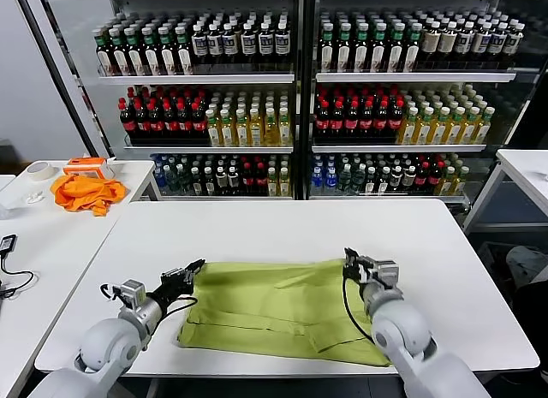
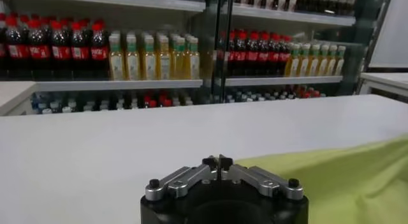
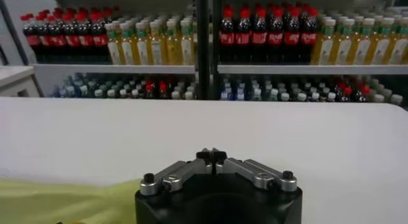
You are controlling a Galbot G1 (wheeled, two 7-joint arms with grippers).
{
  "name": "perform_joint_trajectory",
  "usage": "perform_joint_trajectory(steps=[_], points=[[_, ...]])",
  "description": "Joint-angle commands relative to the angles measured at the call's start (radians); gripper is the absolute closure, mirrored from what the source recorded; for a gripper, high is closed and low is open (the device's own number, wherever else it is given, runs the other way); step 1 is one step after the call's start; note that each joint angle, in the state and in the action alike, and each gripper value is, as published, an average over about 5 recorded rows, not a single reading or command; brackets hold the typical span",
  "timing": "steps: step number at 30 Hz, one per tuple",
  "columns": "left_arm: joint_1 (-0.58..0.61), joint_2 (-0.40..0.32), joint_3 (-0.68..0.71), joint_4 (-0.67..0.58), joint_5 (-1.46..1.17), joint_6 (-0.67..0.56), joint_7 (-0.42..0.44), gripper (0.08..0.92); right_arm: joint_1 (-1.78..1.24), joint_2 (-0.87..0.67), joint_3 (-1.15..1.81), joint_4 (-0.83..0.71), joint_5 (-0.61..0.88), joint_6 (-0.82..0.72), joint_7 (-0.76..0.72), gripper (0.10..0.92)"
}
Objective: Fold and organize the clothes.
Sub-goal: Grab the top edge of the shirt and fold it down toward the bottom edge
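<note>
We are holding both claws clenched and seemingly gripping cloth, left claw [image 1: 195, 268] at the nine o'clock edge and right claw [image 1: 349, 259] at three o'clock of the T-shirt [image 1: 274, 308] lying lengthwise across the worktop [image 1: 282, 227].

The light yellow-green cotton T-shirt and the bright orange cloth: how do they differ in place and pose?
The light yellow-green cotton T-shirt lies spread out on the middle white table; the bright orange cloth sits crumpled in a heap on the side table to the robot's left. The T-shirt lies between the left gripper and right gripper; the cloth is far from both. Only the T-shirt is held.
</note>
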Motion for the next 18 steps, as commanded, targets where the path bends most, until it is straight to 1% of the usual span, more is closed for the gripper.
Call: perform_joint_trajectory(steps=[1, 6, 13, 18], points=[[0.134, 0.012, -0.054, -0.084, 0.007, -0.01, 0.003, 0.916, -0.176, -0.037, 0.04, 0.126, -0.057, 0.001, -0.018, 0.919], [0.145, 0.002, -0.036, -0.094, 0.025, -0.013, 0.007, 0.916, -0.204, -0.025, 0.041, 0.106, -0.104, 0.008, -0.028, 0.919], [0.168, 0.0, -0.034, -0.105, 0.056, -0.01, 0.013, 0.916, -0.21, -0.022, 0.051, 0.085, -0.109, 0.012, -0.04, 0.919], [0.18, -0.008, -0.041, -0.106, 0.074, 0.022, -0.001, 0.916, -0.213, -0.019, 0.044, 0.078, -0.127, 0.011, -0.05, 0.919]])
